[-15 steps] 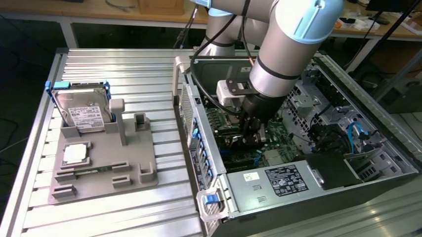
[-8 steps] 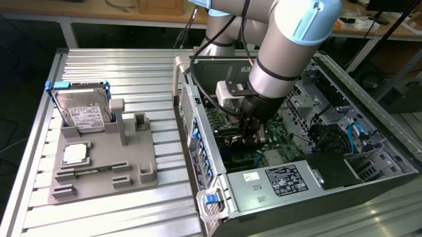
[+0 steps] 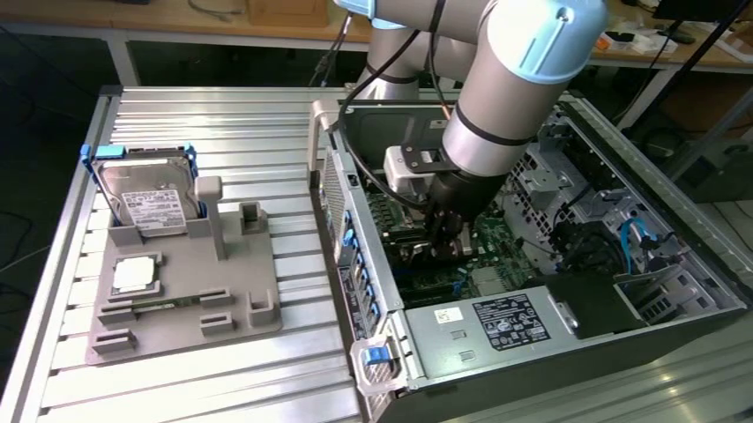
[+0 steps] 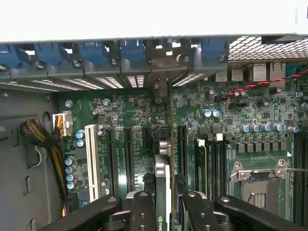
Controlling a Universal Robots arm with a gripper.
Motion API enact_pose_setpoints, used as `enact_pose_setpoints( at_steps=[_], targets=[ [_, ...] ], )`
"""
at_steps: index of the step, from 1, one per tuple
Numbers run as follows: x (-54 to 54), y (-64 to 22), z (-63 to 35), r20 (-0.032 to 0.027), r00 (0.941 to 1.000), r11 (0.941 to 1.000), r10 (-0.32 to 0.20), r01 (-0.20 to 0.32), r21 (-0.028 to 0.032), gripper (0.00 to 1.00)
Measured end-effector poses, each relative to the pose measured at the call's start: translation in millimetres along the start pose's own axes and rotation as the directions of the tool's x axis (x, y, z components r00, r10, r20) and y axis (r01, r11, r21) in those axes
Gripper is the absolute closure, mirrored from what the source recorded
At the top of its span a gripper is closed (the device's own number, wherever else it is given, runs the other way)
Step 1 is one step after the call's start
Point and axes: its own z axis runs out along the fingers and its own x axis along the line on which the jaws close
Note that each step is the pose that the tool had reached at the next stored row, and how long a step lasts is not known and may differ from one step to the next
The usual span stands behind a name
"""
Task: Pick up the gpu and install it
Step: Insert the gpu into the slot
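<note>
Inside the open dark metal computer case (image 3: pixel 588 370), room above the green motherboard (image 4: pixel 139 120) is tight. The black two-fingered end effector (image 4: pixel 166 204), clamped on the thin, dark, silver-faced gpu (image 4: pixel 162 180), occupies the middle of the case over the black expansion slots (image 4: pixel 127 149).

At the case's rear wall, a row of blue plastic bracket clips (image 4: pixel 96 50) closes the way. A long white plastic slot (image 4: pixel 92 161) and a braided yellow-and-black cable bundle (image 4: pixel 41 137) crowd one side of the card. Black memory slots (image 4: pixel 209 163) and the square silver processor socket (image 4: pixel 260 183) crowd the other.

A grey labelled power-supply box (image 3: pixel 506 322) blocks one end of the case. Beside the case, on the exterior view's left, the ribbed aluminium bench (image 3: pixel 212 115) lies open around the grey plastic parts tray (image 3: pixel 176 300).
</note>
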Motion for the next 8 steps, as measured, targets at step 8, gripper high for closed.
enact_pose_setpoints(
  at_steps=[8],
  targets=[
    [-0.1,0.1,0.1,0.0008,1.0,1.0,0.0,0.0,-0.0029,0.73]
  ],
)
